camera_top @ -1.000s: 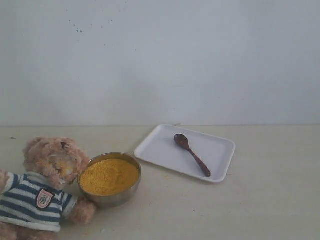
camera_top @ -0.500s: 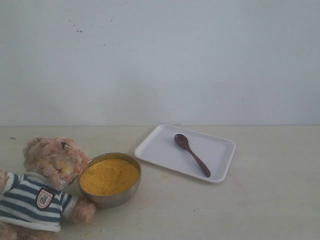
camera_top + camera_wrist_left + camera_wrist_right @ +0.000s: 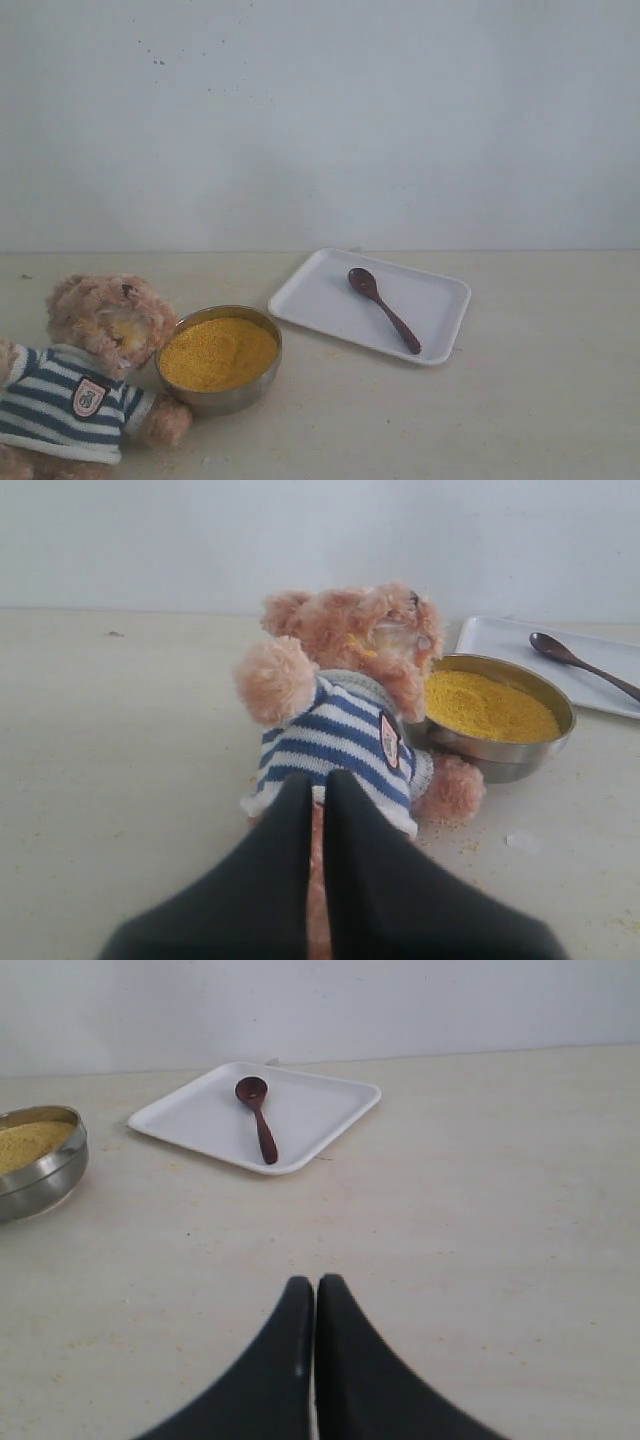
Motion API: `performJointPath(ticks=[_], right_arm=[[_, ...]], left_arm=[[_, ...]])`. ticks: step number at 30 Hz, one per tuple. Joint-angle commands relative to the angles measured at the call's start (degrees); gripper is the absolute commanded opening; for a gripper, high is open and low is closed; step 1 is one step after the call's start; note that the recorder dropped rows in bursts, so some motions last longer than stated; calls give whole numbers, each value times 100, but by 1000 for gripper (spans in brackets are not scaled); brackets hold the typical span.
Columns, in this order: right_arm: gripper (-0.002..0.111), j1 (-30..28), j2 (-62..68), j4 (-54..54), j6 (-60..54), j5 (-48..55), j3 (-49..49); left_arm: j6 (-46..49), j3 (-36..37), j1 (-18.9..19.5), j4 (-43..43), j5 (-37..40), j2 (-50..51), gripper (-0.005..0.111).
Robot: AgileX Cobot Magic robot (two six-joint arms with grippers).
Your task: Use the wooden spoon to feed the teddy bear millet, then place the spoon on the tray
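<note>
The teddy bear (image 3: pixel 90 372) in its striped shirt sits at the front left, with yellow grains on its snout. Beside it stands the metal bowl (image 3: pixel 226 398) heaped with millet (image 3: pixel 218 352). The wooden spoon (image 3: pixel 383 309) lies on the white tray (image 3: pixel 440 300), bowl end toward the wall. Neither gripper shows in the exterior view. In the left wrist view my left gripper (image 3: pixel 322 778) is shut, its tips over the hem of the teddy bear (image 3: pixel 340 720), whose fur shows through the slit. My right gripper (image 3: pixel 315 1282) is shut over bare table, well short of the tray (image 3: pixel 320 1100) and spoon (image 3: pixel 260 1125).
Loose millet grains (image 3: pixel 445 825) lie scattered on the table by the bear's paw. A plain wall stands behind the table. The bowl (image 3: pixel 45 1175) sits at the edge of the right wrist view.
</note>
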Motion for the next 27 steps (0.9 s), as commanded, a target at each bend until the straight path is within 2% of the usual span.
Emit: performJointPath(ticks=[1,5,8,13,27], right_arm=[[0,-453,-31,-105,-3,-304,0],[0,-1098,-31,-163,-29,-1350,0],[0,-1448,-31,-163,-1,-1143,0],[0,-1470,-31,-222,63,304,0],[0,-1467,-31,-222,37,270,0]], left_arm=[[-52,15,20,25,5,-21,4],[-52,15,20,25,5,-21,4],[-52,15,20,25,5,-21,4],[-52,15,20,25,5,-21,4],[-52,15,20,25,5,-21,4]])
